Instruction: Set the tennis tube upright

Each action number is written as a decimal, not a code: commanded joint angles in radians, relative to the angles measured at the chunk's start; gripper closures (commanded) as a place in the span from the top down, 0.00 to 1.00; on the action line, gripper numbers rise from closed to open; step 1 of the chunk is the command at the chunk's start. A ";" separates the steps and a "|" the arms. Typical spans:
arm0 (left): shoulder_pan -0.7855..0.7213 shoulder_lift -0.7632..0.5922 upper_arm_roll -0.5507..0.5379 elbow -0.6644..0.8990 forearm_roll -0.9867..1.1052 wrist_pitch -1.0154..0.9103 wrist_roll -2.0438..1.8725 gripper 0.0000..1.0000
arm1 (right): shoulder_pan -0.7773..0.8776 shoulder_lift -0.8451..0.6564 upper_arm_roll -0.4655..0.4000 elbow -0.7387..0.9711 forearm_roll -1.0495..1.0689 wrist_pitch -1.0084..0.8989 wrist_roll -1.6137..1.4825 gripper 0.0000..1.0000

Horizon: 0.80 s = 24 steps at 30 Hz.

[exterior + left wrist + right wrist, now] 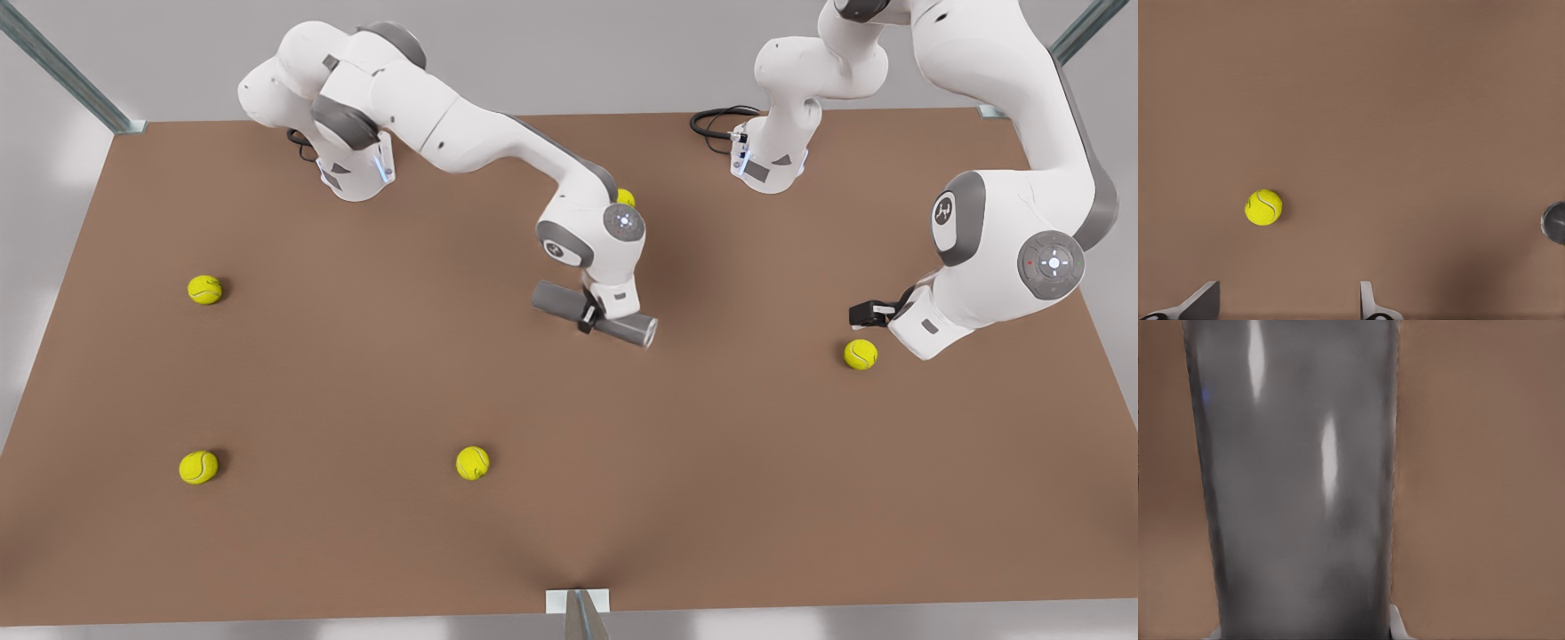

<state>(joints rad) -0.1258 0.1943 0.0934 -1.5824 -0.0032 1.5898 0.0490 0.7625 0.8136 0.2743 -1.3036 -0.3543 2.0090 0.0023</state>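
Two tools: the right tool [594,317] grips the lying tube [594,315] mid-length; the left tool [864,313] waits open. Next, tilting it upright.

Simulated robot lab: bare brown table [356,373], metal frame posts [62,67].
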 commanded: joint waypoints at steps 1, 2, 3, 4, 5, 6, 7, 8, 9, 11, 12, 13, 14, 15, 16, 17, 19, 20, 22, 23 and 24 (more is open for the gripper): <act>0.000 -0.001 0.000 0.001 0.000 0.001 0.000 1.00 | 0.004 0.016 0.000 0.020 -0.022 -0.009 -0.245 0.77; 0.000 -0.001 0.000 0.001 0.000 0.001 0.000 1.00 | 0.004 0.026 0.000 0.032 -0.022 0.007 -0.308 0.78; 0.000 -0.001 0.000 0.001 0.000 0.001 0.000 1.00 | 0.009 0.032 0.000 0.037 -0.023 0.016 -0.357 0.78; 0.000 -0.001 0.000 0.001 0.000 0.001 0.002 1.00 | 0.009 0.032 -0.001 0.041 -0.020 0.030 -0.401 0.79; 0.000 -0.001 0.000 0.001 0.000 0.001 0.000 1.00 | 0.009 0.032 -0.001 0.041 -0.017 0.062 -0.455 0.80; 0.000 -0.001 0.000 0.001 0.000 0.001 0.000 1.00 | 0.009 0.032 -0.003 0.041 -0.015 0.082 -0.473 0.80; 0.000 -0.001 0.000 0.001 0.000 0.001 0.000 1.00 | 0.008 0.032 -0.003 0.040 -0.011 0.085 -0.522 0.81; 0.000 -0.001 0.000 0.001 0.000 0.001 0.000 1.00 | 0.008 0.033 -0.003 0.040 -0.009 0.089 -0.544 0.82; 0.000 -0.001 0.000 0.001 0.000 0.001 0.000 1.00 | 0.003 0.032 -0.003 0.040 -0.005 0.108 -0.596 0.82; 0.000 -0.001 0.000 0.001 0.000 0.001 0.000 1.00 | 0.001 0.033 -0.004 0.040 0.012 0.108 -0.634 0.84; 0.000 -0.001 0.000 0.001 0.000 0.001 0.000 1.00 | 0.001 0.033 -0.004 0.041 0.011 0.108 -0.645 0.97; 0.000 -0.001 0.000 0.001 0.000 0.002 0.000 1.00 | 0.001 0.033 -0.004 0.041 0.009 0.108 -0.645 1.00; 0.000 -0.001 0.000 -0.001 0.000 0.002 0.000 1.00 | 0.001 0.032 -0.004 0.041 0.009 0.108 -0.644 1.00; 0.000 0.005 0.000 0.001 0.000 0.002 0.000 1.00 | 0.000 0.030 -0.004 0.041 0.011 0.106 -0.633 1.00; 0.000 0.005 0.000 0.001 0.000 0.002 0.000 1.00 | 0.000 0.029 -0.006 0.040 0.034 0.103 -0.627 1.00; 0.000 0.005 0.000 0.001 -0.001 0.002 0.000 1.00 | 0.001 0.027 -0.018 0.041 0.054 0.094 -0.613 1.00; 0.000 0.005 0.000 0.001 0.000 0.002 0.000 1.00 | 0.001 0.026 -0.021 0.041 0.055 0.059 -0.527 1.00; 0.000 0.005 0.000 0.001 -0.001 0.002 0.000 1.00 | -0.003 0.024 -0.023 0.041 0.081 0.031 -0.492 1.00; 0.000 0.005 0.000 -0.001 -0.001 0.002 0.000 1.00 | -0.003 0.022 -0.038 0.040 0.118 0.007 -0.446 1.00; 0.000 0.005 0.000 -0.001 -0.001 0.001 -0.001 1.00 | -0.002 0.022 -0.047 0.037 0.118 0.005 -0.414 1.00; 0.000 0.005 0.000 -0.001 -0.001 0.001 0.000 1.00 | -0.003 0.022 -0.047 0.033 0.120 0.005 -0.400 1.00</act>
<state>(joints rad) -0.1258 0.2010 0.0934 -1.5833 -0.0044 1.5913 0.0490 0.7596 0.8377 0.2295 -1.2693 -0.2558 2.0491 -0.3757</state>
